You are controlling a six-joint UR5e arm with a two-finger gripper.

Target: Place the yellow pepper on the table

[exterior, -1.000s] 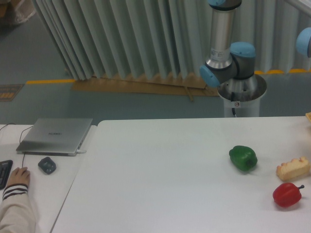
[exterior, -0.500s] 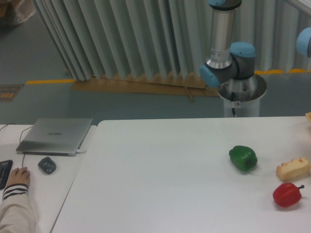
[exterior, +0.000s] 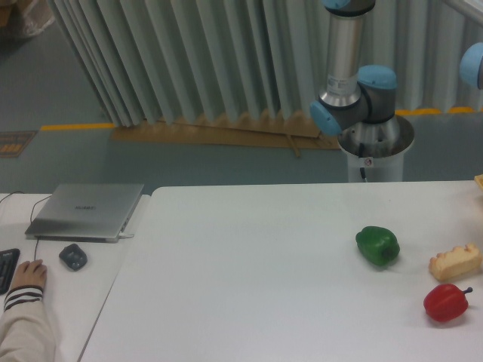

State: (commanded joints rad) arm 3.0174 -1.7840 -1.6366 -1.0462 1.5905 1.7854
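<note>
1. Near left: a person's hand (exterior: 29,274) in a striped cuff rests on a second, lower surface, beside the corner of a black keyboard (exterior: 6,268).
2. Near right: a red pepper (exterior: 446,302) lies on the worktop (exterior: 249,286), close to its right edge.
3. Just beyond the red pepper: a pale, bread-like piece (exterior: 455,263) lies at the right edge, partly cut off by the frame.
4. Left of that piece: a green pepper (exterior: 377,245) lies on the worktop, apart from both.
5. Mid left: a dark mouse (exterior: 72,257) sits in front of a closed silver laptop (exterior: 87,211). The lettering on the lid is too small to read.
6. Far right: the robot arm's base (exterior: 374,145) stands behind the worktop; its label cannot be read.
7. The arm (exterior: 344,53) rises out of the top of the frame. The claw is out of view, so its opening and load cannot be told.
8. No yellow pepper shows anywhere in view.
</note>
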